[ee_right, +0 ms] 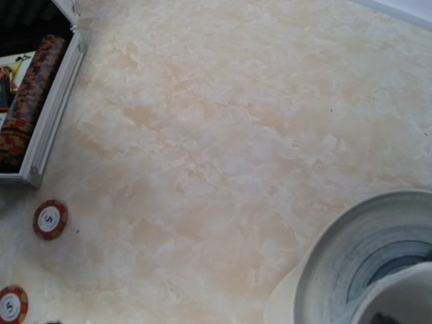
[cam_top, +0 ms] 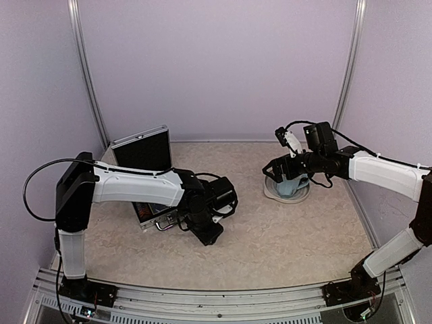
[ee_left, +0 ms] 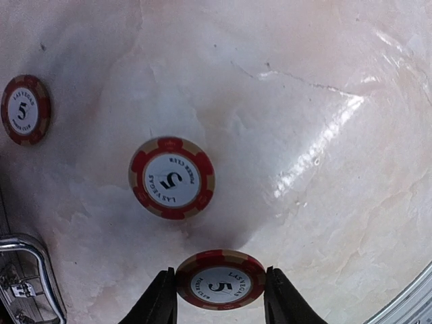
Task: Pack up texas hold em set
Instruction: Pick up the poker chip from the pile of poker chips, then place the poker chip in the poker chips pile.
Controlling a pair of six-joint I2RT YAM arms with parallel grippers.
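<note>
The open briefcase (cam_top: 143,150) stands at the left of the counter (cam_top: 283,236) with its lid upright; in the right wrist view a row of chips (ee_right: 27,88) lies inside it along the near wall. The left gripper (ee_left: 221,287) is positioned just right of the briefcase, low over the counter, and is closed on one red-and-white chip (ee_left: 219,273), clamped by its edges between the two fingers (ee_left: 160,300). A second chip (ee_left: 171,177) lies flat on the counter just beyond the held one, not touching it. A third chip (ee_left: 25,109) lies further left, near the metal handle (ee_left: 27,263) of the briefcase. The right gripper (cam_top: 282,172) hangs directly over the cup (cam_top: 291,183) on its saucer (cam_top: 275,193), well apart from the briefcase; its jaws are open.
</note>
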